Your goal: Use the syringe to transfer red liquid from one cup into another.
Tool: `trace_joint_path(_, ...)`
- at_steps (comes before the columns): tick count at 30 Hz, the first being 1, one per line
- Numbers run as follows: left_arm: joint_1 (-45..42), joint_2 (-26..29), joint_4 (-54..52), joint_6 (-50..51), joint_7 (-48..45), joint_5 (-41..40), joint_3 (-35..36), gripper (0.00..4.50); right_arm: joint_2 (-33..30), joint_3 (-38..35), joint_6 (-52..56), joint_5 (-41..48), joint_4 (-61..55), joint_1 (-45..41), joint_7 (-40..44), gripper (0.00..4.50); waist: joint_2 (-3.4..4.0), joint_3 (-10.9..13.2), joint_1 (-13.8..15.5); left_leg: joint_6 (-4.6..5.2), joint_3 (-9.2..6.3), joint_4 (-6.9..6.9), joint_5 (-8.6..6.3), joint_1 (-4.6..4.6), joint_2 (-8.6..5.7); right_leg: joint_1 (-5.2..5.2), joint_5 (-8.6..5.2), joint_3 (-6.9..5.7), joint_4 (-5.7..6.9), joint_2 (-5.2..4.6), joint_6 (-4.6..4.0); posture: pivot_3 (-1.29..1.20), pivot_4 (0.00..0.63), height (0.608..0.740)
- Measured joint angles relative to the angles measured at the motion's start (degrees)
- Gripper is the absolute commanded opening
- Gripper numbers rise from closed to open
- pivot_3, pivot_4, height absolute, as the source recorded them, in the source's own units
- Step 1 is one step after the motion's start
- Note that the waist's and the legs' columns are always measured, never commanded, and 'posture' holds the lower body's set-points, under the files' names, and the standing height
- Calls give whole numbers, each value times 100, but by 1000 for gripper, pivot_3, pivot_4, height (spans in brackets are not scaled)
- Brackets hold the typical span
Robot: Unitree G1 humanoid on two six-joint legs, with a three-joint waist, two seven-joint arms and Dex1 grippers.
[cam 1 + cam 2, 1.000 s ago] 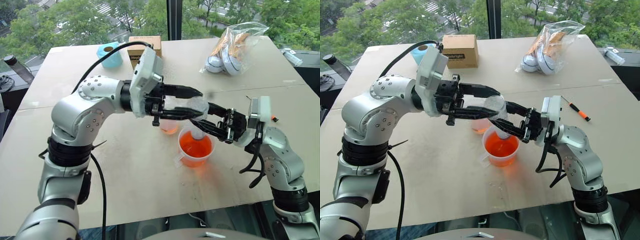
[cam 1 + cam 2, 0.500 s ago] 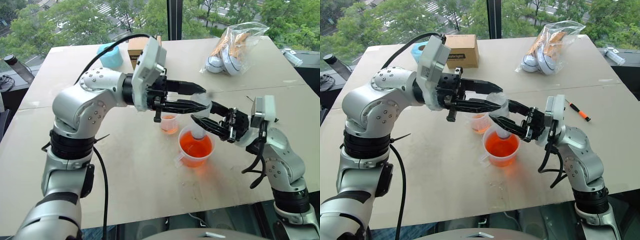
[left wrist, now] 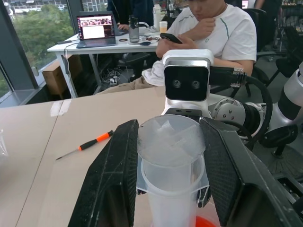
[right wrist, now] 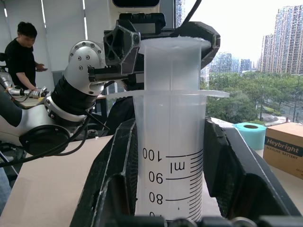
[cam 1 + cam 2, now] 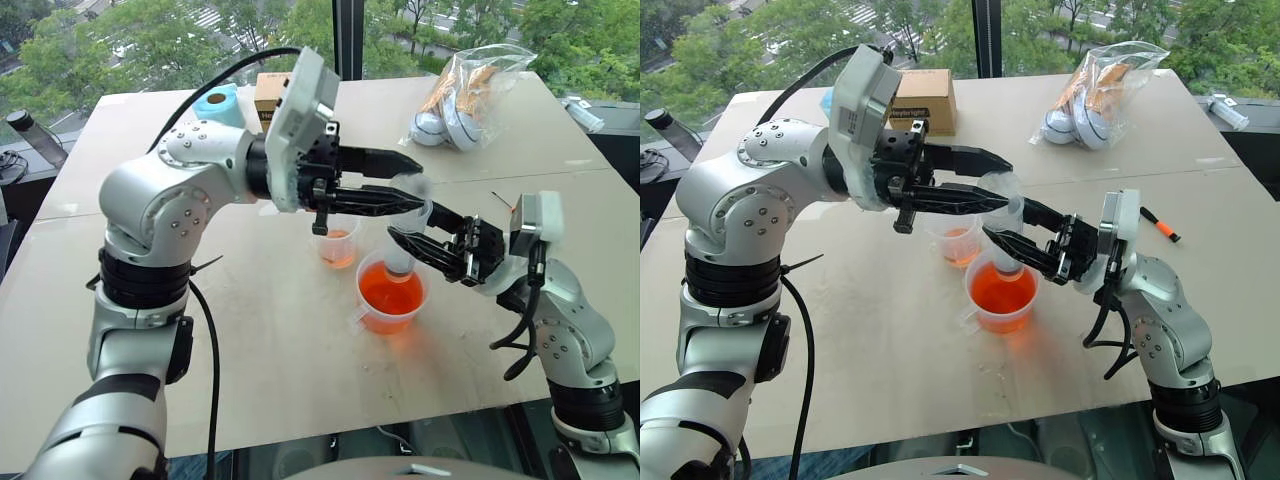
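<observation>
The syringe [image 5: 404, 228] stands upright, its tip down in the wider clear cup [image 5: 372, 318], which holds red liquid [image 5: 385, 292]. My right gripper [image 5: 402, 240] is shut on the syringe's barrel [image 4: 173, 156], seen with its black marks between the fingers. My left gripper [image 5: 412, 187] comes in level from the left and is shut on the plunger's top [image 3: 168, 142]. Just behind and left of the wide cup is the smaller cup [image 5: 338, 243], with a little red liquid at its bottom.
A cardboard box [image 5: 920, 100], a blue tape roll [image 5: 220, 105] and a plastic bag of items [image 5: 465, 95] sit at the table's far side. An orange-handled screwdriver [image 5: 1158, 223] lies to the right. People [image 3: 208, 28] sit at desks beyond the table.
My left gripper has risen a little with the plunger's top, uncovering the smaller cup behind it. My right gripper has held still on the barrel.
</observation>
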Motion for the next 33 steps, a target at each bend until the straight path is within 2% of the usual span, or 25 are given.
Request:
trace_joint_path(9, 0, -58, 10, -8, 44, -26, 114, 1385, -1, 16, 36, 63, 1, -3, -79, 1418, 0, 0, 1, 0, 0, 2, 0, 0, 0, 1, 0, 0, 0, 0, 0, 0, 150, 740)
trace_joint_path(12, -11, -123, 87, -98, 60, -27, 194, 2864, -7, 23, 89, 82, 20, -4, -118, 1418, 0, 0, 1, 0, 0, 2, 0, 0, 0, 1, 0, 0, 0, 0, 0, 0, 150, 740)
trace_joint_path(13, -19, -125, 94, -114, 63, -27, 212, 3000, -9, 38, 103, 81, 26, -3, -117, 1418, -1, 0, 1, 0, -1, 2, 0, 0, 0, 1, 0, -1, 0, 0, 0, 0, 150, 740)
trace_joint_path(15, -190, -132, 135, -320, 176, 28, 434, 4111, 16, 140, 243, 90, 64, 63, -135, 1418, -2, 0, 1, 0, -1, 2, 0, 0, 0, 1, 0, 0, 0, 0, 0, 0, 150, 740)
trace_joint_path(16, -212, -134, 140, -358, 218, 47, 456, 4442, 17, 133, 253, 107, 64, 60, -153, 1418, -2, 0, 1, 0, -1, 2, 0, 0, 0, 2, 0, 0, 0, 0, 0, 0, 150, 740)
trace_joint_path(22, -211, -138, 160, -325, 255, -93, 584, 4442, 18, 49, 393, 282, 62, 30, -231, 1418, -2, 0, 0, 0, -2, 4, 0, 0, 0, 3, 0, 0, 1, 0, 0, 0, 150, 740)
trace_joint_path(28, -417, -78, 433, -295, 495, -208, 895, 4442, -7, -240, 780, 969, 16, -262, -508, 1418, -2, 0, -2, 0, -2, 5, 0, 1, 0, 3, 0, -1, 1, -1, 0, 0, 150, 740)
trace_joint_path(33, -420, 205, 628, -618, 528, 314, 883, 4442, -99, -547, 1235, 1685, 15, -630, -871, 1418, -1, 1, -5, 0, 0, 4, 0, 1, 0, 2, 0, -2, 2, 0, 0, 0, 150, 740)
